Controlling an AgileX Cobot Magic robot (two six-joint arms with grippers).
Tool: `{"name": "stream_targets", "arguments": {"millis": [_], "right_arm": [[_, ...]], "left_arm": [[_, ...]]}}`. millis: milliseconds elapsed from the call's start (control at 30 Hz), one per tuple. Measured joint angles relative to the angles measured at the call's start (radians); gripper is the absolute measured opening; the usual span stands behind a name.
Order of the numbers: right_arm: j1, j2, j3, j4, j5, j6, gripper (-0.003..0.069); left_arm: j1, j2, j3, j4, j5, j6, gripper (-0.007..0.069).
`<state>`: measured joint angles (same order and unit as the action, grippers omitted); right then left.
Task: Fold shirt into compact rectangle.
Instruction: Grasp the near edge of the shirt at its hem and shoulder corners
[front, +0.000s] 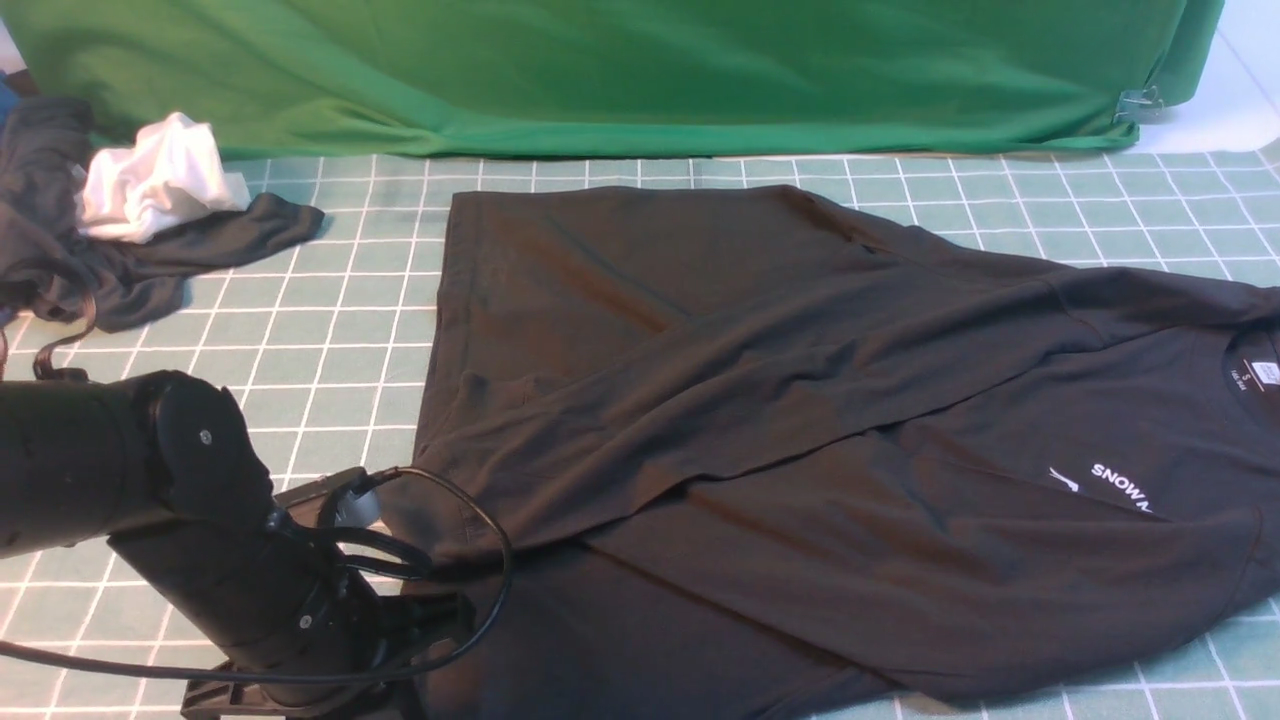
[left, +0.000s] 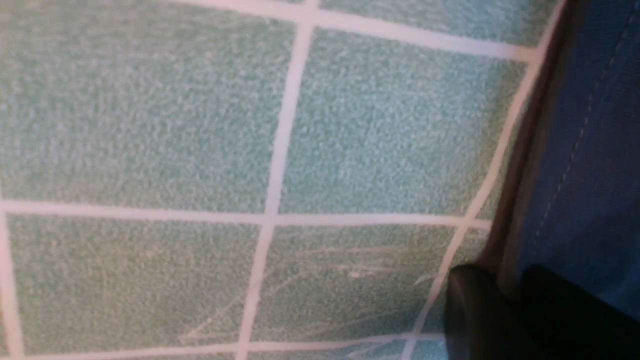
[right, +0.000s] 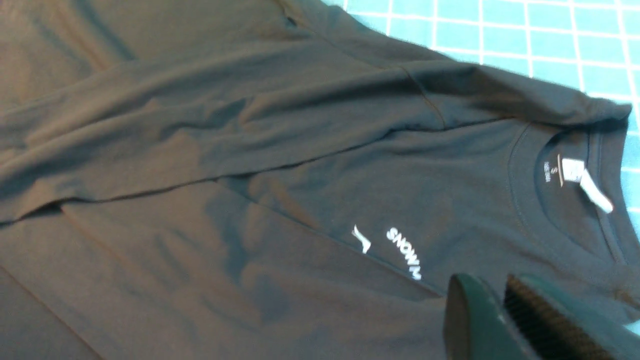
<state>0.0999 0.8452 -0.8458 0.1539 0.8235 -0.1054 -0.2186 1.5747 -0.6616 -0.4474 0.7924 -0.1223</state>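
Note:
The black shirt (front: 800, 400) lies spread across the gridded mat, collar to the right and hem to the left. One long sleeve is folded diagonally over the body. Its white print (front: 1120, 485) and neck label (front: 1266, 372) show at the right. My left gripper (front: 432, 603) sits low at the near left hem. In the left wrist view the left gripper (left: 507, 280) is shut on the shirt (left: 590, 125), its hem edge running between the fingers. My right gripper (right: 500, 286) hangs shut above the shirt (right: 250, 150) near the print (right: 405, 250), holding nothing; it is outside the front view.
A dark grey cloth (front: 150, 265) bunched with a white cloth (front: 150, 185) lies at the back left. A green backdrop (front: 600, 70) hangs along the far edge, held by a metal clip (front: 1140, 102). Bare mat (front: 330, 330) shows left of the shirt.

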Motion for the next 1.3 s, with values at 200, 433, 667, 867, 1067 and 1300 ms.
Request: {"name": "stream_targets", "arguments": {"millis": [200,433,667,867,1067,1300], "right_arm": [[0.056,0.017,0.001,0.054,0.15,-0.033,0.0144],[0.267,0.105,0.138,0.055,0.152,-0.146,0.0353],[0.52,0.285,0.239,-0.222,0.041,-0.117,0.0447],[0.595,0.432,0.239,-0.417,-0.031,-0.036,0.0451],[0.603,0.573,0.239,-0.488,-0.135,-0.024,0.0448],[0.605,0.692,0.234,-0.555,-0.177,-0.003,0.0272]], "left_arm": [[0.0,-0.072,0.006,0.072,-0.02,0.002,0.0011],[0.0,-0.106,0.007,0.117,-0.043,0.033,0.0011],[0.0,-0.106,0.007,0.124,-0.045,0.065,0.0011],[0.0,-0.106,0.007,0.124,-0.067,0.07,0.0011],[0.0,-0.106,0.007,0.125,-0.071,0.07,0.0011],[0.0,-0.106,0.007,0.125,-0.084,0.053,0.0011]]}}
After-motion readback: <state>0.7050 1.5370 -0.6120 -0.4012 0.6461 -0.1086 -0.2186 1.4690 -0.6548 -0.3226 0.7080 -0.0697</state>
